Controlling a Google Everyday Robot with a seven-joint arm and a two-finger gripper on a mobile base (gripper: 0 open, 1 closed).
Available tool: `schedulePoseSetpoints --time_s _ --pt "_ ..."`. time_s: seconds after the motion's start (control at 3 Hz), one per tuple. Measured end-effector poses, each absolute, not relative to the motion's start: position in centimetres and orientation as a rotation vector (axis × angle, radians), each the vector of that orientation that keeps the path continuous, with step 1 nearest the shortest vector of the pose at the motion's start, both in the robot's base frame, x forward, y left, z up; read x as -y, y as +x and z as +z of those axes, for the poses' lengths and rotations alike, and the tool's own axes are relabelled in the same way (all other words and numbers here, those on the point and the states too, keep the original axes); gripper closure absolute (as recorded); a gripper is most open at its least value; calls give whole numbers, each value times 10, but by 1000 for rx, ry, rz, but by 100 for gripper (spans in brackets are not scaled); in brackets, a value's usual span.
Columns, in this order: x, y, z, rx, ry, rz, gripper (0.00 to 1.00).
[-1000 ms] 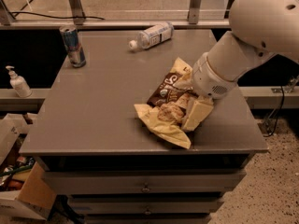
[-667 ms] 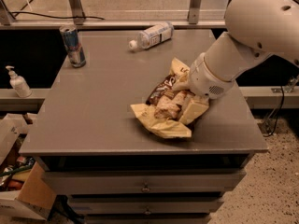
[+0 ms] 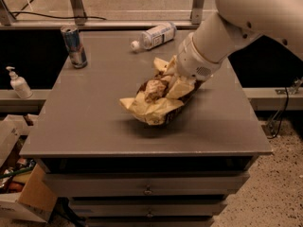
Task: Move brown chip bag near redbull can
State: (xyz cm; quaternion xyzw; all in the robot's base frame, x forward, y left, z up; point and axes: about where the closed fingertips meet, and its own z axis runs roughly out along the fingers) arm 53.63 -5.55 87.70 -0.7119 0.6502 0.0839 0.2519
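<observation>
The brown chip bag (image 3: 152, 103) is crumpled, dark brown with pale yellow ends, and hangs just above the middle of the grey table (image 3: 90, 126) with a shadow under it. My gripper (image 3: 176, 85) comes in from the upper right on a large white arm and is shut on the bag's right end. The redbull can (image 3: 74, 46), blue and silver, stands upright at the table's far left corner, well apart from the bag.
A clear plastic bottle (image 3: 154, 35) with a white cap lies on its side at the table's far edge. A soap dispenser (image 3: 18, 83) stands on a ledge to the left. Cardboard boxes (image 3: 26, 197) sit on the floor at lower left. Drawers are under the tabletop.
My gripper has carried the chip bag to the left and slightly farther back, lifting it off the tabletop. The can and bottle have not moved.
</observation>
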Motion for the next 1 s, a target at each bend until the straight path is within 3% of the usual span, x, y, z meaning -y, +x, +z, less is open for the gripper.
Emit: schedulePoseSetpoints --time_s 1.0 --pt "-31 608 920 -1549 -1901 208 100"
